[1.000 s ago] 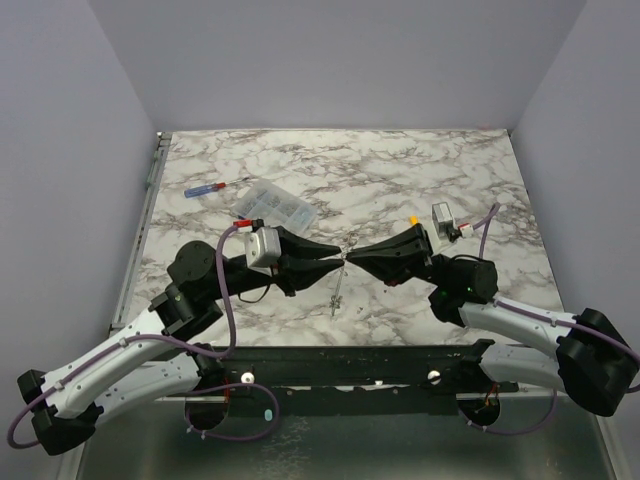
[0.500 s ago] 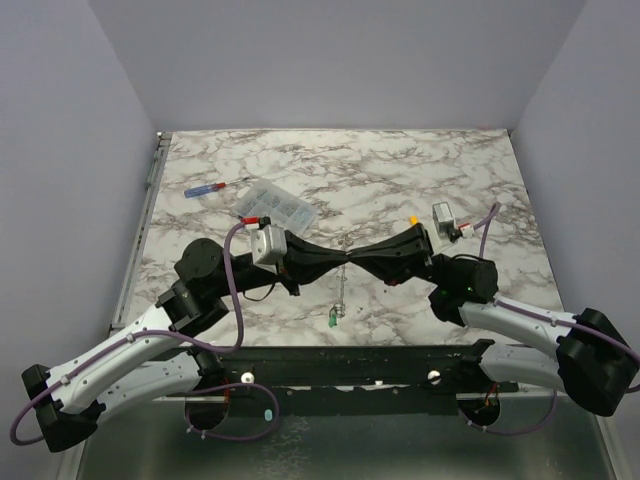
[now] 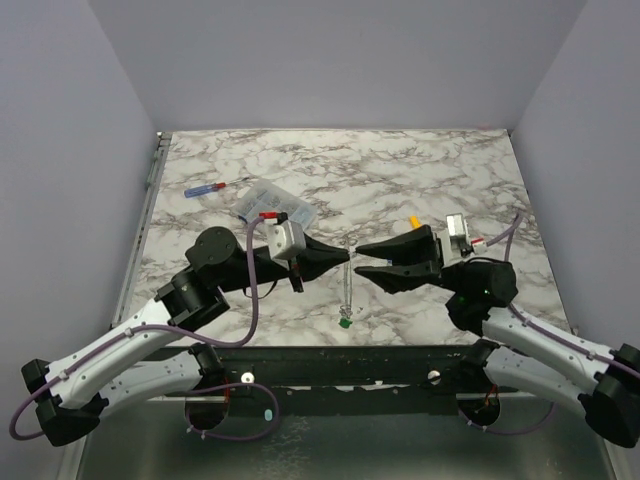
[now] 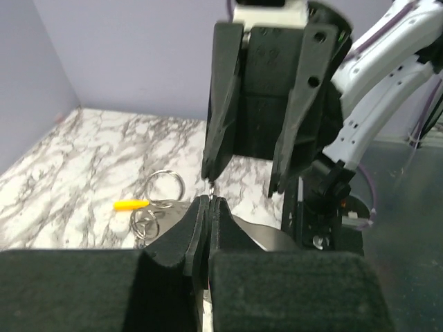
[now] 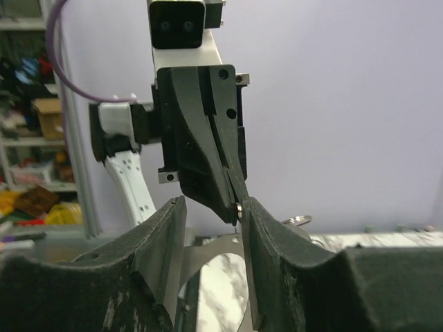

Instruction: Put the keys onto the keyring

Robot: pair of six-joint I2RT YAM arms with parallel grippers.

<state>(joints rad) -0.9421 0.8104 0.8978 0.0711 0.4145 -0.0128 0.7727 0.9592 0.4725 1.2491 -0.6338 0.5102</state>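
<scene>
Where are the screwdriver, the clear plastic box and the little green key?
screwdriver (image 3: 204, 189): overhead view, on its red-and-blue handle.
clear plastic box (image 3: 268, 199): overhead view, on its top face.
green key (image 3: 344, 322): overhead view, on its green head.

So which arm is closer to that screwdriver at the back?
Left. The screwdriver lies just beyond the left arm, on its side; the right arm is across the table.

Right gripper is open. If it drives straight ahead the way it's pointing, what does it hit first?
The left gripper's shut tip, directly ahead of the right gripper's open jaws, pinching the top of the hanging keyring. The gap looks small; the wire may touch first.
</scene>
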